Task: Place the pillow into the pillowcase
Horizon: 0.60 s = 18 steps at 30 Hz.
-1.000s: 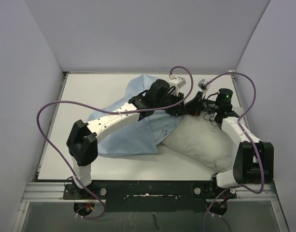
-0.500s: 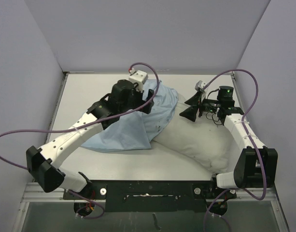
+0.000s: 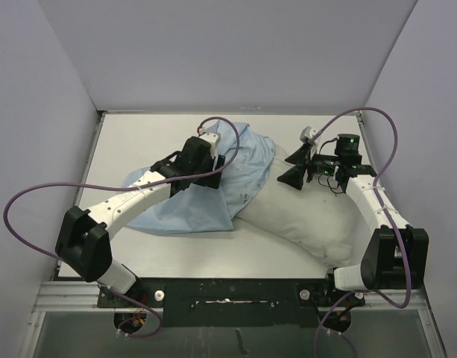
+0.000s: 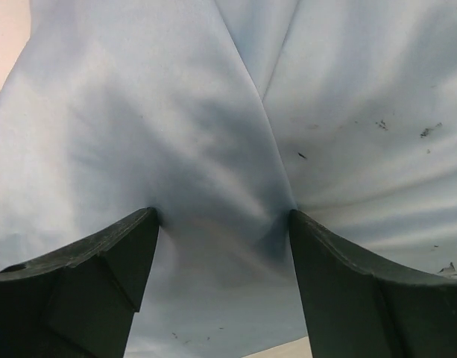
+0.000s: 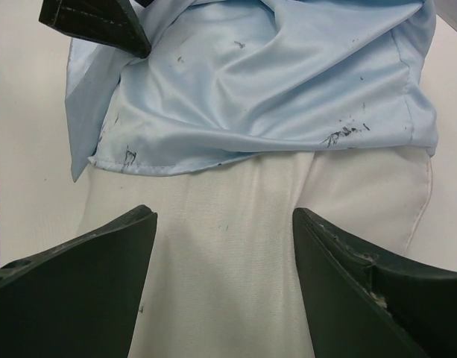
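**Position.** The pillow lies diagonally on the right side of the table. The pillowcase is draped over its far end and trails flat to the left, so insertion is judged partial at most.

**Claws.** The left gripper stands wide over the blue cloth and holds nothing. The right gripper stands wide over the pillow, also empty.

**Handling.** The pillowcase is thin, limp and probably slippery, so take hold at the hem (one layer only, to keep the mouth open). The pillow is soft and bulky and will squash, so grip a corner or seamed edge.

**Views.** The overhead view gives the whole layout. The right wrist view shows the hem crossing the pillow. The left wrist view shows folds alone.
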Motion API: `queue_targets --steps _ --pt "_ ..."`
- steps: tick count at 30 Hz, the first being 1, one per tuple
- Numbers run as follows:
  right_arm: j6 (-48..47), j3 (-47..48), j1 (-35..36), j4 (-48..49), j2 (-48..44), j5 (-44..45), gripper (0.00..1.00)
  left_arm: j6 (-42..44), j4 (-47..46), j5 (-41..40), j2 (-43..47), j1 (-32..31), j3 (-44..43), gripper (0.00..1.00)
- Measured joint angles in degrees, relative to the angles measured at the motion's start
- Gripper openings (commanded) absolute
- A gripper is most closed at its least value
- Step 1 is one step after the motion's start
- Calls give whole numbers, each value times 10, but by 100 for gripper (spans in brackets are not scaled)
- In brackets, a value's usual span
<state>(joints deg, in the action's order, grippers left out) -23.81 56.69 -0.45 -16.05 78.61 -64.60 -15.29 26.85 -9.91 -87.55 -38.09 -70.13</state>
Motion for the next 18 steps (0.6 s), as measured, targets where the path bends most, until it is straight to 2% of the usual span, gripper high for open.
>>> queue_targets --steps 5,10,15,18 --pt "-3 0 0 -4 2 -2 73 -10 0 4 -2 8 0 30" --pt "-12 0 1 -9 2 -2 73 -7 5 3 0 25 0 10" --pt "-19 0 2 -16 2 -2 73 5 20 8 13 68 -7 0" --pt "-24 1 2 -19 2 -2 73 24 22 -9 14 113 -42 0"
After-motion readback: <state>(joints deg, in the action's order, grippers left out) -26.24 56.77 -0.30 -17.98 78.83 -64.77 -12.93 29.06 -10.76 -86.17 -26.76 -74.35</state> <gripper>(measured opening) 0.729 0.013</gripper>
